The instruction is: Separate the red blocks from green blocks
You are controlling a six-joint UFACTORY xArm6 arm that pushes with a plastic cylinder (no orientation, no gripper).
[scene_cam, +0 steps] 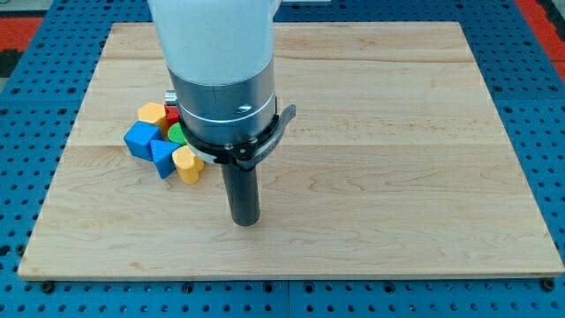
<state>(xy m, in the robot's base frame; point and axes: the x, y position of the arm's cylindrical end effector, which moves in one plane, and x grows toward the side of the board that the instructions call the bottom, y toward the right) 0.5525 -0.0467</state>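
My tip (244, 221) rests on the wooden board (397, 132), to the right of and below a tight cluster of blocks at the view's left. A red block (172, 114) shows only as a small part at the cluster's top, beside the arm's body. A green block (177, 134) sits just below it, mostly hidden by the arm. A yellow block (152, 113) lies left of the red one. Two blue blocks (140, 140) (162, 156) sit at the cluster's lower left. A yellow heart-like block (187, 164) is the nearest to my tip, about 60 pixels to its left.
The arm's wide white and grey body (221, 79) covers the cluster's right side, so any blocks behind it are hidden. The board lies on a blue perforated table (35, 291).
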